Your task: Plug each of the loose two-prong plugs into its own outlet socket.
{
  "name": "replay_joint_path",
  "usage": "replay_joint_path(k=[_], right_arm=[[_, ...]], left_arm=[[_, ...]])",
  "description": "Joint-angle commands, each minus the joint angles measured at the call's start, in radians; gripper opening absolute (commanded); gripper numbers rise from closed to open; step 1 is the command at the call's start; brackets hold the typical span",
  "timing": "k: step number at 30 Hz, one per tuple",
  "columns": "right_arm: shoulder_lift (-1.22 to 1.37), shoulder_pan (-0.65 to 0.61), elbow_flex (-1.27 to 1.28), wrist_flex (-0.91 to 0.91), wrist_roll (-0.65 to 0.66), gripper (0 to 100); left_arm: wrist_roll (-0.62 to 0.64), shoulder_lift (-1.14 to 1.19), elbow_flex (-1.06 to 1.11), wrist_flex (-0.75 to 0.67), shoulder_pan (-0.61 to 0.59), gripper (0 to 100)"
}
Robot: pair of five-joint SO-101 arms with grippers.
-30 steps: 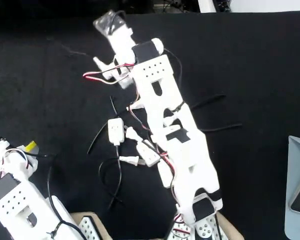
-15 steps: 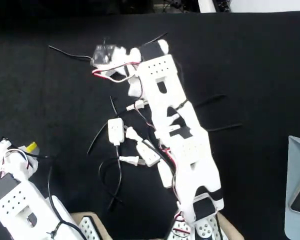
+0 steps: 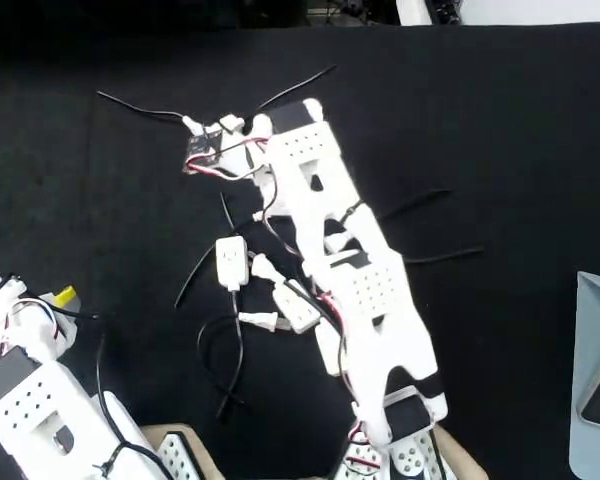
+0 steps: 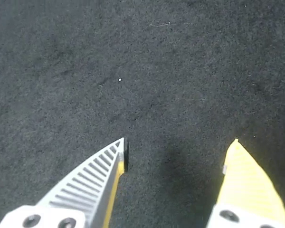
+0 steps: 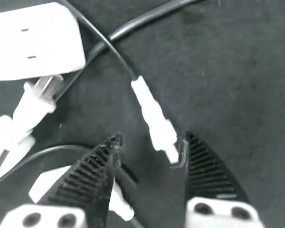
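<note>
**Open pincer around a plug**

From above, the table is covered in black cloth. The right arm stretches long across the middle. The left arm sits in the near left corner. Beside the right arm lie a white socket block and a second socket block. A loose plug lies between them, and a second plug lies just beside the second socket block. Thin black cords curl around them.

On the left wrist, the left gripper hangs over the bare cloth with its two fingers (one grey, one yellow) spread apart.

On the right wrist, the right gripper has its black fingers only partly open. A white plug on a black cord lies on the cloth between them. It is close to one finger but is not squeezed. A socket block with two slots is near, and the other plug points its prongs at it without being pushed in
</note>
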Motion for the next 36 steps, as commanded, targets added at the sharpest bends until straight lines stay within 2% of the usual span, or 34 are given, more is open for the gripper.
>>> replay_joint_path(k=[1,9,17,20,24,31,36], right_arm=[[0.007,-0.02,-0.015,-0.06,0.011,19.4],[0.047,-0.017,-0.013,-0.094,0.011,18.8],[0.084,-0.006,-0.015,-0.092,0.049,3.5],[0.062,-0.005,-0.027,-0.078,0.049,1.1],[0.031,0.008,-0.074,0.032,0.046,1.1],[-0.053,0.029,-0.137,0.084,-0.155,1.1],[-0.159,0.025,-0.137,0.084,-0.33,1.1]], left_arm=[[-0.009,-0.011,0.004,-0.02,-0.001,33],[-0.011,-0.011,0.021,-0.023,0.058,33],[-0.011,-0.012,0.027,-0.025,0.058,33],[-0.011,-0.012,0.027,-0.025,0.058,33],[-0.011,-0.012,0.027,-0.025,0.058,33],[-0.011,-0.012,0.027,-0.025,0.059,33],[-0.006,-0.012,0.024,-0.025,0.113,33]])
